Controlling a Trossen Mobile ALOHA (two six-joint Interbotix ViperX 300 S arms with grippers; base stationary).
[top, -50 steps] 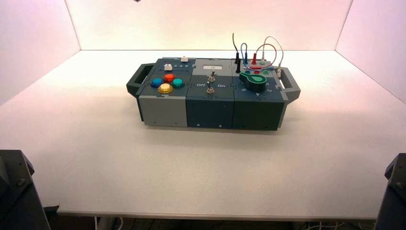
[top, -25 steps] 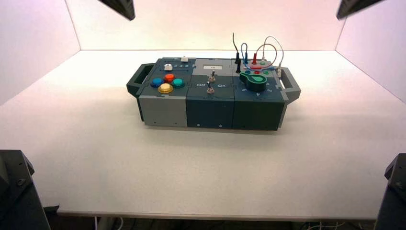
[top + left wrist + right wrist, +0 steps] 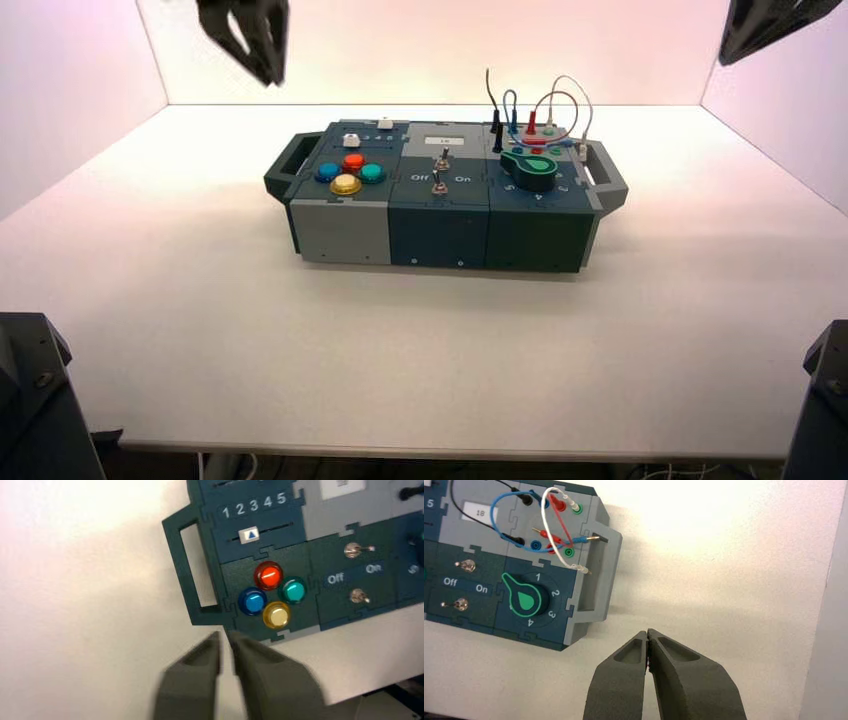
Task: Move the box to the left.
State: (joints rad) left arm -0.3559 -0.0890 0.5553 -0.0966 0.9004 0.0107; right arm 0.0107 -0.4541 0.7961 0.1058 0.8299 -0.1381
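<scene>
The box lies across the middle of the white table, with a handle at each end. My left gripper hangs high above and in front of the box's left end, its fingers slightly apart and empty. In the left wrist view this gripper hovers over the table beside the left handle and the round buttons. My right gripper hangs high at the far right. The right wrist view shows it shut and empty, above bare table next to the right handle.
White walls enclose the table on three sides. Looped wires stand up from the box's back right corner, beside the green dial. Two toggle switches sit in the box's middle section. The arm bases flank the table's front edge.
Both grippers have come into the high view from the top, the left one lower than the right. The left gripper's fingers have parted. The box has not moved.
</scene>
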